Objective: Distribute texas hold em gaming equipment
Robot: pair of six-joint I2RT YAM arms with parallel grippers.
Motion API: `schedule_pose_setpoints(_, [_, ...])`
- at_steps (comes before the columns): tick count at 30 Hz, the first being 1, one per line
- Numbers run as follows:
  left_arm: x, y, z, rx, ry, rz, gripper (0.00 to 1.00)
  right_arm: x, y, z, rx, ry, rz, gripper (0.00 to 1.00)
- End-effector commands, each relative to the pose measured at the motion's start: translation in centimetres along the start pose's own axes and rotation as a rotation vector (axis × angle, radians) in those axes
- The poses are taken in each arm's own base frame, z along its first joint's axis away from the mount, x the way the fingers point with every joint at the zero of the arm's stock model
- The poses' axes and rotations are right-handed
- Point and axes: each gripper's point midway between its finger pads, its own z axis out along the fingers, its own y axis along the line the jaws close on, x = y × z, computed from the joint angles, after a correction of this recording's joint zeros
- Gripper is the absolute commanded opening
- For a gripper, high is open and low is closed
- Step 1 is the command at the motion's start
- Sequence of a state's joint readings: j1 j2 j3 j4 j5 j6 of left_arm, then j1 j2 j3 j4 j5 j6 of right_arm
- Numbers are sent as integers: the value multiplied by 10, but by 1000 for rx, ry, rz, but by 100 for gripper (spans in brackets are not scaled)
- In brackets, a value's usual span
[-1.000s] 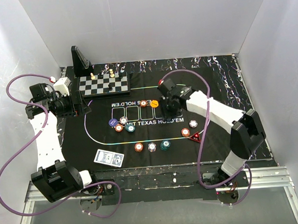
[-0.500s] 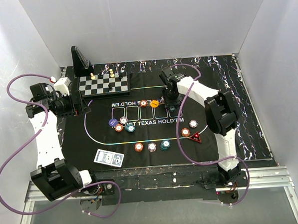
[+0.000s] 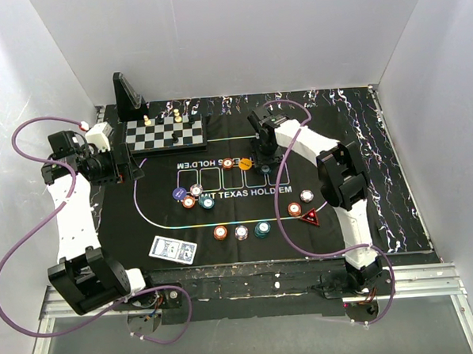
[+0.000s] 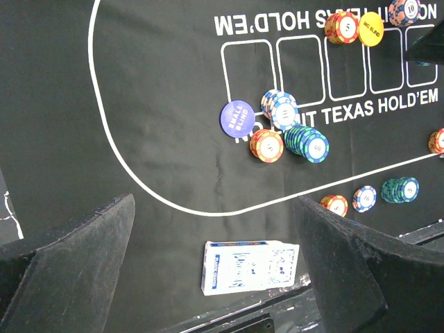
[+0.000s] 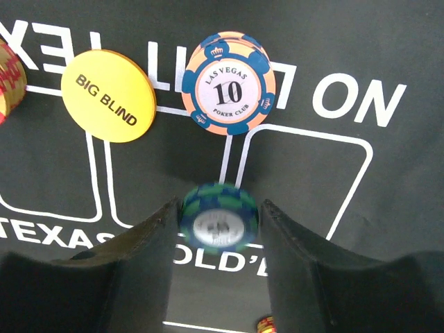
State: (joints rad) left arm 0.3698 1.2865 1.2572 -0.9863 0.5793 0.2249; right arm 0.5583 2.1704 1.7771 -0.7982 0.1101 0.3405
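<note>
The left gripper (image 3: 127, 165) hangs wide open and empty at the left edge of the mat (image 3: 154, 199). The deck (image 3: 173, 249) lies by the near border, with chips (image 3: 198, 196) clustered mid-mat. The right gripper (image 5: 220, 209) is opening to release a teal chip (image 5: 220, 225) above the card boxes, near the yellow disc (image 5: 107, 96).
</note>
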Motion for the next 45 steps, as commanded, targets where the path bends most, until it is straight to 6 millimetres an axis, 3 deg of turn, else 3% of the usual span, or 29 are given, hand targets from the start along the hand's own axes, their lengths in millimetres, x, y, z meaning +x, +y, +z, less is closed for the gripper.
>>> schedule_pose_setpoints(1, [-11,0,-8,-16,-41,35,100,-18,9,-7,-32,-49,-4,63])
schedule_pose_setpoints(4, [-12,-1,-10,-19,-44,35,100,-18,8,-14,-29,-58,-2,71])
schedule_pose_setpoints(7, [-12,-3,-11,-13,-48,35,100,-19,4,-26,-14,-71,-4,73])
schedule_pose_setpoints(13, [-11,-6,-15,-12,-55,38,100,-4,9,-74,-37,-143,-4,78])
schedule_pose_setpoints(19, [-12,-10,-17,-4,-62,38,100,66,46,-104,-116,-142,-65,86])
schedule_pose_setpoints(24, [-10,-14,-19,8,-67,40,100,127,71,-101,-152,-76,-116,88])
schedule_pose_setpoints(28, [-10,-16,-22,10,-72,42,100,155,80,-88,-146,-30,-150,89])
schedule_pose_setpoints(39, [-10,-16,-24,0,-72,43,100,182,80,-56,-117,33,-139,91])
schedule_pose_setpoints(45, [-8,-15,-22,-2,-66,39,100,191,78,-39,-101,64,-138,83])
